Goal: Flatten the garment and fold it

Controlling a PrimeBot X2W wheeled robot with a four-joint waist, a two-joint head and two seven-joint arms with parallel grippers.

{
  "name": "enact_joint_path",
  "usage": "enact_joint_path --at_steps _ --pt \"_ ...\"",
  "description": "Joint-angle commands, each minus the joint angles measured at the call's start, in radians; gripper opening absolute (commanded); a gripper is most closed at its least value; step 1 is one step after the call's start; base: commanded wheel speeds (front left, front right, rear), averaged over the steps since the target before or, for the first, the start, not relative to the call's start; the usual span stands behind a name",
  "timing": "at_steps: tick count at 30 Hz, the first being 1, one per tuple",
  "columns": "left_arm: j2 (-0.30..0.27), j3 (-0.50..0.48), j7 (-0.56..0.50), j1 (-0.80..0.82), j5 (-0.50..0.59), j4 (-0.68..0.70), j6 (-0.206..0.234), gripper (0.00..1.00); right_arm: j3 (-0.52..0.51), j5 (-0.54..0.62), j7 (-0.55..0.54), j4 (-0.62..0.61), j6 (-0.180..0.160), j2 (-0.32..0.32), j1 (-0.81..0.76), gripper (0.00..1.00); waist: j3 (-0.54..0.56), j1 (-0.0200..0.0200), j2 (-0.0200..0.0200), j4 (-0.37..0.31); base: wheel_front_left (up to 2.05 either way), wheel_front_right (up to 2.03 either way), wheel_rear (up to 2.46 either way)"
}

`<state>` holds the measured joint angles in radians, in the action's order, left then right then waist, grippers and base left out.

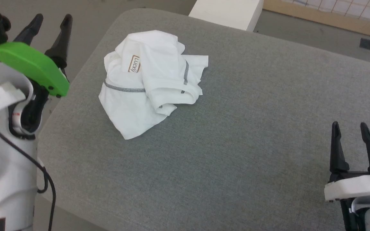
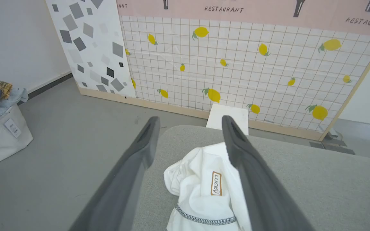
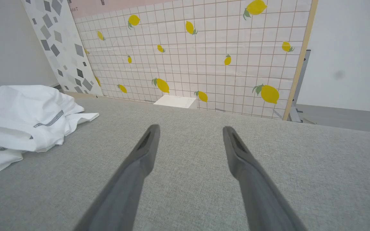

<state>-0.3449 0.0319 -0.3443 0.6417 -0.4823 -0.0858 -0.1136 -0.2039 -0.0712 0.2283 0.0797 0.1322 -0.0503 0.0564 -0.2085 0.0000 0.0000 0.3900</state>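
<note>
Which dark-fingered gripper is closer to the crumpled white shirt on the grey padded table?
The left gripper, open beside the shirt; the right gripper hangs far off across the table.

- Bright, even indoor light; shadows soft and faint.
- White garment [image 1: 149, 80] slightly washed out, though folds show.
- Wrist views stretch toward edges.

R fingers [image 3: 139, 162] spread above grey table [image 3: 316, 166], garment [image 3: 21, 115] crumpled view-left.
</note>
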Motion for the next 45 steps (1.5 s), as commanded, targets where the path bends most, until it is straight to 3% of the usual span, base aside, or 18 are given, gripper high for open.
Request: enact_joint_path --at_steps 1,11,23,36,40,41,42,43,45 --pt "-0.003 0.002 -0.015 0.033 -0.006 -0.027 0.0 1.0 0.001 0.007 -0.005 -0.013 -0.002 0.0 0.021 1.0 -0.03 0.0 0.0 -0.008 0.0 0.0 0.0" --pt "-0.019 0.006 -0.195 0.153 -0.046 -0.21 0.044 1.0 0.01 0.029 -0.043 -0.09 -0.002 0.0 0.045 1.0 -0.123 0.0 0.0 -0.055 0.0 0.0 0.0" --pt "-0.004 0.014 -0.288 0.184 -0.089 -0.337 0.069 1.0 0.011 0.07 -0.084 -0.213 -0.002 0.0 0.091 1.0 -0.25 0.0 0.0 -0.109 0.0 0.0 0.0" --pt "-0.001 0.013 -0.4 0.157 -0.099 -0.482 0.17 1.0 0.016 0.093 -0.125 -0.309 -0.002 0.0 0.099 1.0 -0.32 0.0 0.0 -0.136 0.0 0.0 0.0" --pt "0.003 0.01 -0.398 0.143 -0.11 -0.5 0.168 1.0 0.018 0.094 -0.131 -0.32 -0.002 0.0 0.105 1.0 -0.337 0.0 0.0 -0.142 0.0 0.0 0.0" --pt "0.006 0.009 -0.387 0.14 -0.115 -0.504 0.158 0.86 0.019 0.095 -0.133 -0.322 -0.002 0.0 0.106 1.0 -0.341 0.0 0.0 -0.142 0.0 0.0 0.0" --pt "0.007 0.009 -0.375 0.139 -0.118 -0.507 0.148 0.39 0.02 0.096 -0.134 -0.324 -0.002 0.0 0.107 1.0 -0.344 0.0 0.0 -0.142 0.0 0.0 0.0" --pt "0.007 0.008 -0.362 0.139 -0.121 -0.512 0.137 0.0 0.02 0.098 -0.136 -0.327 -0.002 0.0 0.108 1.0 -0.346 0.0 0.0 -0.142 0.0 0.0 0.0" --pt "0.009 0.009 -0.352 0.139 -0.129 -0.525 0.12 0.0 0.019 0.1 -0.139 -0.33 -0.002 0.0 0.11 1.0 -0.349 0.0 0.0 -0.142 0.0 0.0 0.0"
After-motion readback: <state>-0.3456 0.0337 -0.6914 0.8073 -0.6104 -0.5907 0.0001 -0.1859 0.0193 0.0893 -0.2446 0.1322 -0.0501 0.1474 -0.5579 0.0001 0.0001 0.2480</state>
